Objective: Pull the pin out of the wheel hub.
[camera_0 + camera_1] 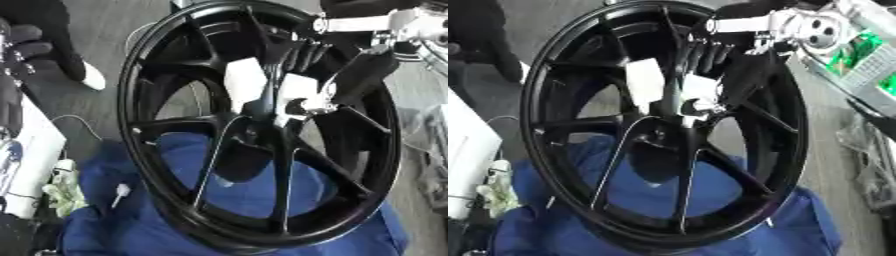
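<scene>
A black spoked wheel [175, 165] stands tilted on a blue cloth [131, 225]. At its hub [262, 107] are two white patches. My right hand [363, 72] reaches in from the upper right. Its fingers [302, 56] curl over the spokes just above the hub, and its thumb stretches down to the right white patch. Whether the pin is still seated in the hub is hidden by the hand and spokes. My left hand [12, 55] shows only as a dark shape with silver joints at the left edge.
A white box [35, 150] with cables and a plug lies at the left by the cloth. Clear plastic [872, 150] lies on the grey floor at the right. A dark shape with a white tip [87, 77] sits at the upper left.
</scene>
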